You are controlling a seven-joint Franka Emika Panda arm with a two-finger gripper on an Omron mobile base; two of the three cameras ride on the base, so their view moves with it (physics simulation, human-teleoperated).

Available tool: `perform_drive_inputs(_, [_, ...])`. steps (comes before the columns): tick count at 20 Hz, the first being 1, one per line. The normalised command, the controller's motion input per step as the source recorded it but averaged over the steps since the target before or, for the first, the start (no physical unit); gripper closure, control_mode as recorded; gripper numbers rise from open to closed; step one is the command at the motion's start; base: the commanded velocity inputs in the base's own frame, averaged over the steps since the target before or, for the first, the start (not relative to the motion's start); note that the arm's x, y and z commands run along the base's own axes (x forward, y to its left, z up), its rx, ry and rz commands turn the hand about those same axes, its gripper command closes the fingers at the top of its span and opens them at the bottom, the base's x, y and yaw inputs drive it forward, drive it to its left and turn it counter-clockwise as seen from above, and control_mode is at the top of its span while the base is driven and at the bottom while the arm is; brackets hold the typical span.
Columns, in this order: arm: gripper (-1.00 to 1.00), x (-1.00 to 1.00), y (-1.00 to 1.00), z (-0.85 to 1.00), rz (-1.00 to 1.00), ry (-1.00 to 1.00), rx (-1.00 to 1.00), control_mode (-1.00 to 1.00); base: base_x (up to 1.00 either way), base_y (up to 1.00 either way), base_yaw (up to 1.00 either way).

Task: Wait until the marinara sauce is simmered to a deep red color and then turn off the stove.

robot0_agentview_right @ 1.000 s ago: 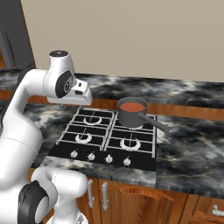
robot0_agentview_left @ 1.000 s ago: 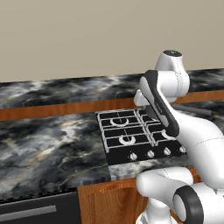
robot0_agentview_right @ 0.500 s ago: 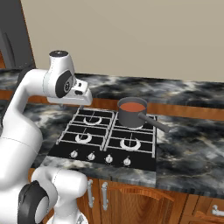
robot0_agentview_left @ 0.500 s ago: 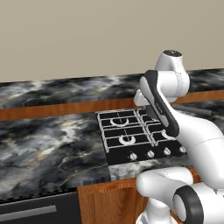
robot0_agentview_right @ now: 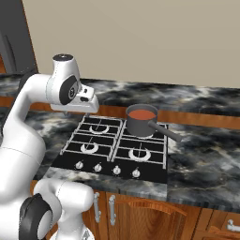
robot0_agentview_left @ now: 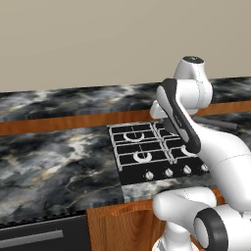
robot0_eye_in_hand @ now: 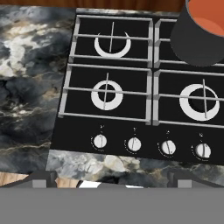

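**Sauce watch: arm parked over the stove, hand empty**

Marble counter (robot0_agentview_right: 206,154) ran along the whole wall, and the stove (robot0_agentview_right: 117,147) sat sunk into it with four ring burners under pale grates. Going left to right in the right base view: the white arm stood at the left, with its hand hanging above the stove's back left corner. The gripper (robot0_eye_in_hand: 111,183) was spread as wide as it goes and had nothing in it; in the hand view just the two dark tips (robot0_eye_in_hand: 41,178) poked up at the bottom edge.

Next came the two left burners, both bare. Then the saucepan (robot0_agentview_right: 139,122) on the back right burner, its long handle (robot0_agentview_right: 165,132) sticking out to the right and toward the front. The sauce (robot0_agentview_right: 141,114) inside read as a flat orange-red disc, not really what I'd call deep red yet, so my guess was the waiting part wasn't over.

What mattered for the coming move was the row of four silver knobs (robot0_eye_in_hand: 151,145) along the stove's front edge. From the hand camera they sat just ahead of the tips, low in the picture, while the pan was off at the upper right corner. So the knobs lay closer to the jaws than the pan did, nearer the front and well below the hand. Which knob ran the pan's burner I couldn't tell from the pictures; I'd bet on one of the right-hand pair.
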Motion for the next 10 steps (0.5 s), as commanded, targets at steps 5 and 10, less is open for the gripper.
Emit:
perform_drive_inputs(5, [-1.00, 0.00, 0.00, 0.00, 0.00, 0.00, 0.00, -1.00, 0.00, 0.00, 0.00])
perform_drive_inputs(10, [-1.00, 0.00, 0.00, 0.00, 0.00, 0.00, 0.00, -1.00, 0.00, 0.00, 0.00])
